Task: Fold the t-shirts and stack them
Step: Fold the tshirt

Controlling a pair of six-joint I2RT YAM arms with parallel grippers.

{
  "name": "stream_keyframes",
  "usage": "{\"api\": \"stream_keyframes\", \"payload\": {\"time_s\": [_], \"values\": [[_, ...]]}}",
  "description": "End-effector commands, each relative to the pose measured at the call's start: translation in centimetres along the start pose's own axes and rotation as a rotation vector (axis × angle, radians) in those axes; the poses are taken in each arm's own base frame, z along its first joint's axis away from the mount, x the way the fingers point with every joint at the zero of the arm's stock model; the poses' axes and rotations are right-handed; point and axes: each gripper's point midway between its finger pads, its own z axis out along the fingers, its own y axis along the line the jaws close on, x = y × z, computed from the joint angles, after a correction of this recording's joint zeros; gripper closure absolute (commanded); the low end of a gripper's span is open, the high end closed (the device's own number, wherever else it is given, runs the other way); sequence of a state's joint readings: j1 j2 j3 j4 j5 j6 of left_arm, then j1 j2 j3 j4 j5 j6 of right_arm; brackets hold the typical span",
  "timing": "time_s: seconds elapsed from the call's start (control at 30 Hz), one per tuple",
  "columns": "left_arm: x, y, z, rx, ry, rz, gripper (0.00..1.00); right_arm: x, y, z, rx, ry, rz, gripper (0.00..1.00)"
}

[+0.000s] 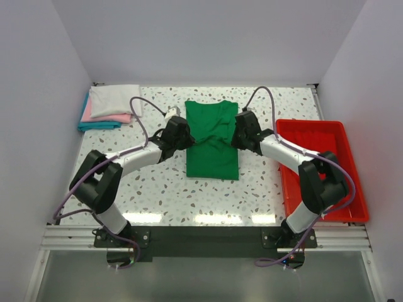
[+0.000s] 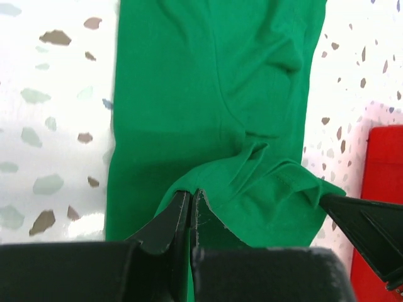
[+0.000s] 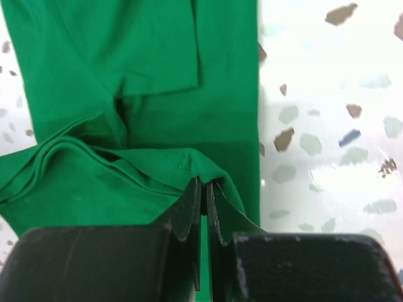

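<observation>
While pinched at both sides, green t-shirt (image 1: 213,157) between left hand (image 2: 191,202) and right hand (image 3: 204,196), each clamped on it

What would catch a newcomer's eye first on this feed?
The bright green t-shirt lies in the middle of the table, folded into a narrow strip. The left tool and the right tool are each shut on a pinch of its cloth, one on either side. Next come the red tray at the right edge and the stack of folded shirts, white over pink over teal, in the far left corner.
</observation>
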State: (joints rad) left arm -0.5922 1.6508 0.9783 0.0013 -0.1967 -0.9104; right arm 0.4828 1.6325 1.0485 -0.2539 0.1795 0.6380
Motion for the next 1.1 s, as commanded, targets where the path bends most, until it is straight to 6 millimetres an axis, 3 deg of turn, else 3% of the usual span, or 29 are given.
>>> {"api": "stream_keyframes", "payload": {"time_s": [0.0,0.03,0.1,0.13,0.17,0.23,0.27,0.33,0.4,0.47,0.53,0.6,0.73,0.77,0.8,0.87,1.07], "values": [[-2.7,-2.0,1.2,0.076,-0.045,0.016,1.00,-3.2,2.0,0.5,-0.077,-0.050,0.007,1.00],[-2.8,-2.2,1.4,0.092,-0.043,0.022,1.00,-3.7,2.3,0.6,-0.087,-0.050,0.009,1.00],[-2.7,-1.8,2.2,0.104,-0.028,0.019,0.87,-3.4,2.0,1.5,-0.082,-0.010,0.011,0.94],[-3.0,-2.1,2.3,0.128,-0.029,0.027,0.76,-4.1,2.1,1.6,-0.080,-0.015,0.011,0.73],[-3.6,-1.5,2.6,0.123,-0.034,0.023,0.60,-4.2,1.8,1.7,-0.070,-0.010,0.013,0.61],[-4.7,-1.6,2.3,0.138,-0.052,0.021,0.46,-5.5,1.7,1.6,-0.074,-0.024,0.023,0.42],[-5.8,-1.6,1.8,0.152,-0.073,0.032,0.31,-5.8,1.3,1.3,-0.059,-0.022,0.023,0.39],[-6.7,-1.6,1.1,0.146,-0.089,0.061,0.28,-7.0,1.0,0.3,-0.043,-0.051,0.012,0.39],[-7.6,-1.7,-0.2,0.139,-0.113,0.076,0.31,-7.4,1.2,-1.1,-0.056,-0.071,0.015,0.40],[-6.6,-2.2,-1.2,0.142,-0.091,0.095,0.41,-6.2,2.1,-1.7,-0.117,-0.041,0.026,0.45],[-4.9,-2.8,-1.6,0.140,-0.063,0.115,0.56,-4.4,3.2,-2.3,-0.141,-0.032,0.004,0.52],[-2.1,-4.7,-1.7,0.173,-0.016,0.143,0.64,-2.7,5.4,-2.4,-0.189,-0.013,-0.027,0.55],[2.9,-5.5,-1.1,0.204,0.104,0.115,0.94,-1.2,7.7,-0.7,-0.262,0.058,-0.029,0.64],[4.2,-5.3,-1.0,0.201,0.128,0.115,0.97,-0.8,8.1,0.1,-0.284,0.076,-0.021,0.64],[5.6,-4.2,-0.8,0.183,0.154,0.111,0.99,-0.8,8.1,0.5,-0.290,0.085,-0.016,0.64],[7.3,-3.9,-0.9,0.197,0.194,0.084,1.00,-0.2,8.0,1.9,-0.304,0.120,0.007,0.65],[12.2,-0.7,-1.9,0.147,0.283,0.096,1.00,0.9,3.8,5.4,-0.241,0.184,0.102,0.67]]}}
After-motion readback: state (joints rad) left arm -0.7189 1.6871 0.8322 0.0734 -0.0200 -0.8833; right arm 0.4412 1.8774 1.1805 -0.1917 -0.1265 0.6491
